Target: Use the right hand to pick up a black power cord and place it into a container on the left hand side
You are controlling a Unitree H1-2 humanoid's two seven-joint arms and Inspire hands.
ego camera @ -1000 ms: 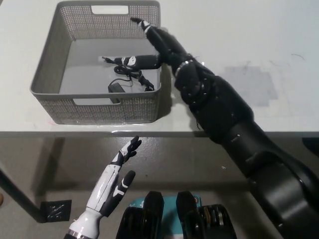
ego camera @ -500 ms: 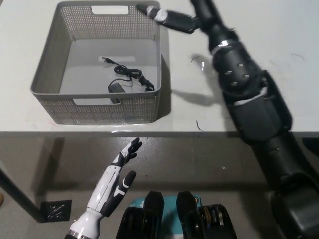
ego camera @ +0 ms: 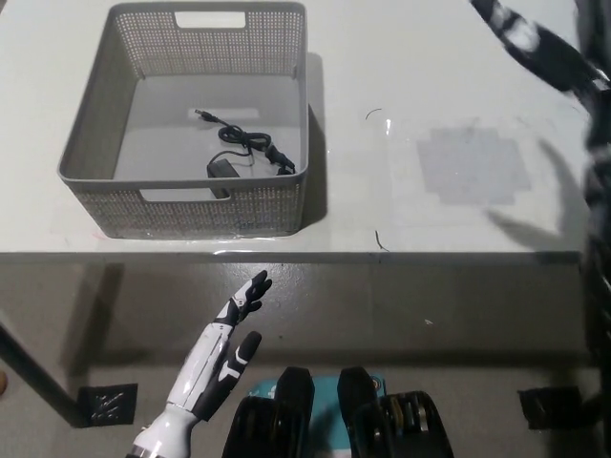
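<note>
Right hand (ego camera: 535, 43) first: it is a motion-smeared black and white streak high over the table's far right corner, and whether its fingers are spread or curled cannot be told. Nothing dangles from it that I can make out. Behind it the black right arm (ego camera: 597, 143) runs down the right edge of the picture.

The black power cord (ego camera: 239, 148) lies inside the grey perforated basket (ego camera: 95, 181), loosely coiled on the floor toward the near right wall, one thin end trailing to the middle, the small adapter plug (ego camera: 221, 168) near the front wall. The basket sits at the table's left side, its front wall close to the near edge.

So the job looks done, and the risks are small ones. The arm is blurred, so it is travelling fast; a sweep low across the white table (ego camera: 458, 105) could clip the basket's right wall and nudge it toward the near edge. The cord is light and loose, so a knock might shift it, though the tall walls should keep it in. A pale patch (ego camera: 473, 164) marks the table top right of centre, with small dark flecks near it.

The white left hand (ego camera: 224, 348) rests below the table's near edge, fingers apart, holding nothing.
</note>
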